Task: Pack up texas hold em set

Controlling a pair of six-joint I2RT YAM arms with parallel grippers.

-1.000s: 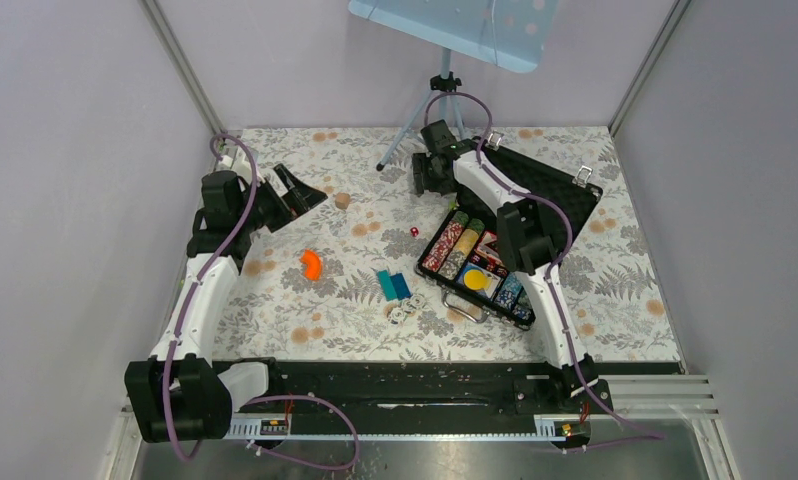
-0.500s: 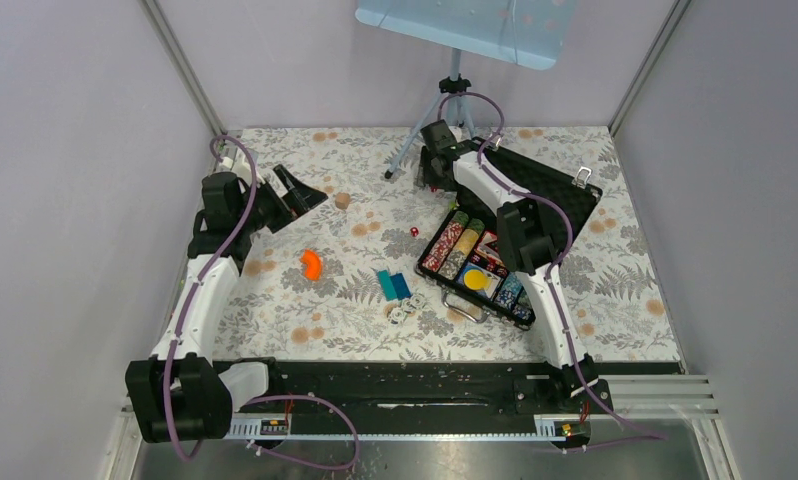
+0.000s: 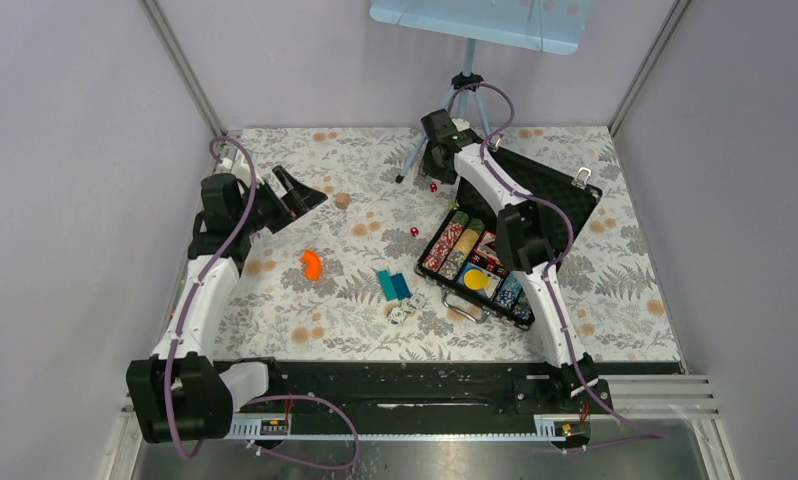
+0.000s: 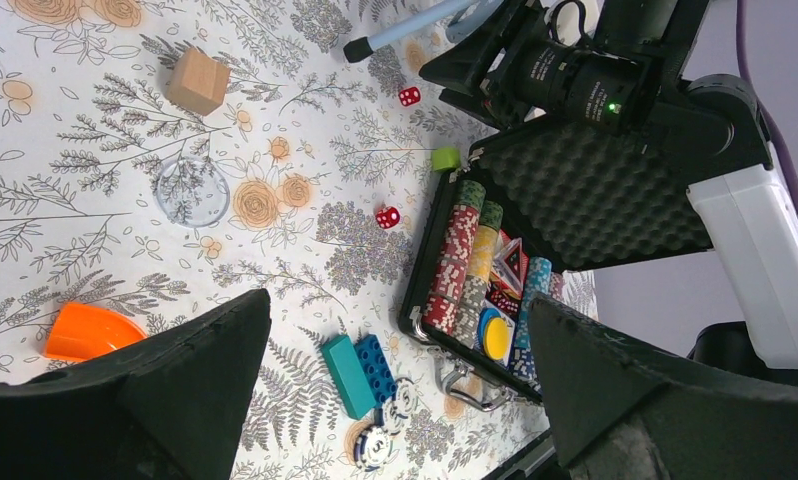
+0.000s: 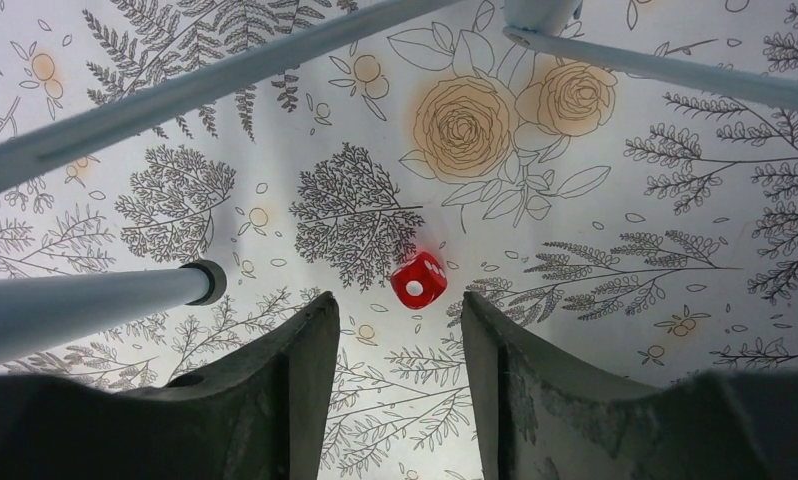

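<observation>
The right gripper (image 3: pixel 436 165) is out at the far side of the floral tablecloth (image 3: pixel 305 325). It sits just past the far-left corner of the open black briefcase (image 3: pixel 550 190), in among the feet of a pale blue tripod (image 3: pixel 465 85). Seen from its own wrist, its two fingers (image 5: pixel 305 400) stand apart with nothing between them. A red die (image 5: pixel 419 279) lies on the cloth just beyond the tips, in line with the gap and touched by neither. One tripod leg (image 5: pixel 95 300) ends close beside one of the fingers.

The briefcase lies open on the right half of the table with the right arm stretched across it. Its egg-crate foam lid (image 4: pixel 595 190) is laid back, and rows of poker chips (image 3: pixel 453 245) and a yellow dealer disc (image 3: pixel 475 278) sit in the tray. A second red die (image 3: pixel 413 231) rests on the cloth just left of the chip rows. A green die (image 4: pixel 445 158) lies just beside the case's far corner. A few loose chips (image 3: pixel 403 312) lie near the case's near-left corner, next to the teal and blue bricks (image 3: pixel 394 285).

The left gripper (image 3: pixel 305 193) hangs over the left side of the table, well apart from the case, with its jaws spread wide and empty. Near it are a wooden cube (image 3: pixel 342 200) and an orange curved piece (image 3: pixel 312 263).
</observation>
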